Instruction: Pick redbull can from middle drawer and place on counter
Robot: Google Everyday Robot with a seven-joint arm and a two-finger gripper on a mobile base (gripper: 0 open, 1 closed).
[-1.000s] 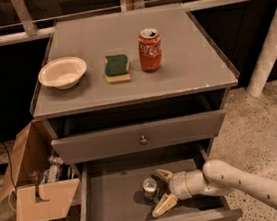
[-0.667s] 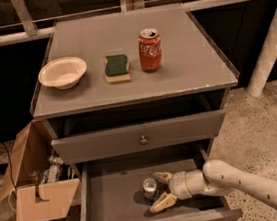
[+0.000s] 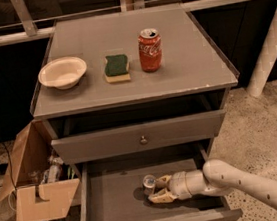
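Redbull can (image 3: 149, 182): stands upright on the floor of the middle drawer (image 3: 112, 200), towards the centre-right. Mostly its shiny silver top shows, and the body is in shadow.
Gripper (image 3: 154, 191): low inside the drawer, just right of the can, reaching in from the right. Its two pale fingers are closing in on the can; one tip is at the can's side, and whether it touches is hard to say.
Handling: a slim, rigid, thin-walled metal cylinder, likely light, smooth and slippery, and easy to tip or dent.
Where to hold: probably across the mid-body, fingers on opposite sides, with a firm but modest squeeze.
Drawer: shallow, matte grey wood with low walls and a flat floor.
Counter (image 3: 189, 73): flat grey top with pale-chipped edges, bare at the right.
On the counter: a red Coca-Cola can (image 3: 149, 49), a green-and-yellow sponge (image 3: 116, 67) and a cream bowl (image 3: 63, 72).
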